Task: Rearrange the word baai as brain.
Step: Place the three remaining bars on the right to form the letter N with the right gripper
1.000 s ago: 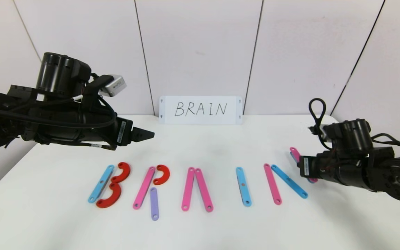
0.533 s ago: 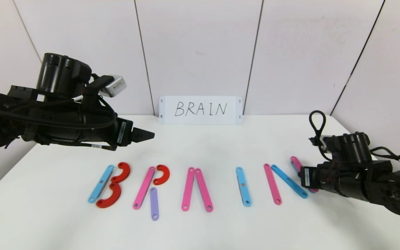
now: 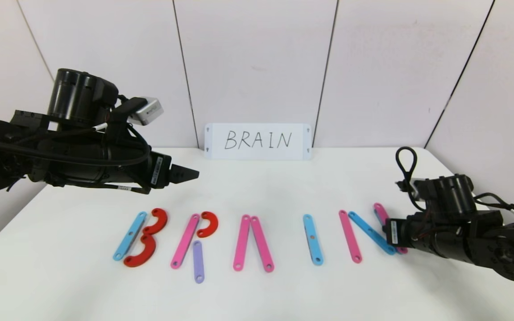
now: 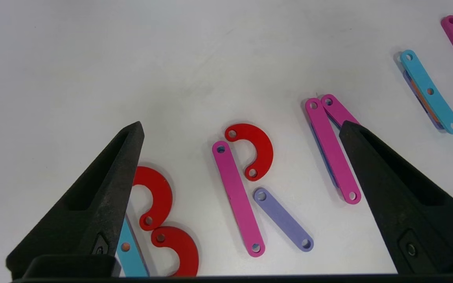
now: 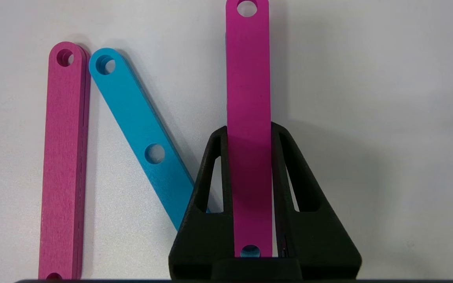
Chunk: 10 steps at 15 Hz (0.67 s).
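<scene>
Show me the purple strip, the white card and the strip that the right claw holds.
Purple strip point(image 3: 198, 261): head view, mid-length.
White card point(image 3: 257, 154): head view, lower margin.
Pink strip point(image 5: 249, 78): right wrist view, middle of its free part.

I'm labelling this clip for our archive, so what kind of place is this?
Probably a robot test bench in a lab: a bare white table boxed in by plain white panels, a handwritten BRAIN card, and coloured strips laid out as letters.

Bright, even light from overhead fills all views. The white tabletop point(image 3: 257, 196) shows only faint, soft shadows, the darkest beside the right hand point(image 5: 250, 188). No harsh glare. Wall seams bow outward toward 3 and 9 o'clock. Focus is crisp throughout.
</scene>
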Available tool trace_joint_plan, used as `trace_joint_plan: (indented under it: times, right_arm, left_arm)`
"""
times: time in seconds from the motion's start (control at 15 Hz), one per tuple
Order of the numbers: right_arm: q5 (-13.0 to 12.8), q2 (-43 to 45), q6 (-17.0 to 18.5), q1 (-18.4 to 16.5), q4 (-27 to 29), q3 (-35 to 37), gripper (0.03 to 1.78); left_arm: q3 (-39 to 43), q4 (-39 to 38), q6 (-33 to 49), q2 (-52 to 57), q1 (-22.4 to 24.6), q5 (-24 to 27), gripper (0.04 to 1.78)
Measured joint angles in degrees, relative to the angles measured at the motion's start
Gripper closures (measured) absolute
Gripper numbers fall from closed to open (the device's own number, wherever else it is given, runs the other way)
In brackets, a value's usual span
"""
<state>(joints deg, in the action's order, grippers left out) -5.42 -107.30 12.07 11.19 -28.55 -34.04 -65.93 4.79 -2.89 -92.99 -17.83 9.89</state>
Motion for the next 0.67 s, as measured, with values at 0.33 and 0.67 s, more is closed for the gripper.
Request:
trace_joint_plan:
  times: [0.33, 0.67]
  right_arm:
    - [0.0, 0.3, 0.1, 0.0, 0.1, 0.1, 1.47]
    - [0.0, 0.6, 0.1, 0.1, 0.1, 0.1, 0.96]
  left_arm:
    - [0.0, 0.0, 0.0, 0.0, 0.0, 0.0, 0.08]
    - [0.0, 0.0, 0.0, 0.0, 0.0, 0.0, 0.08]
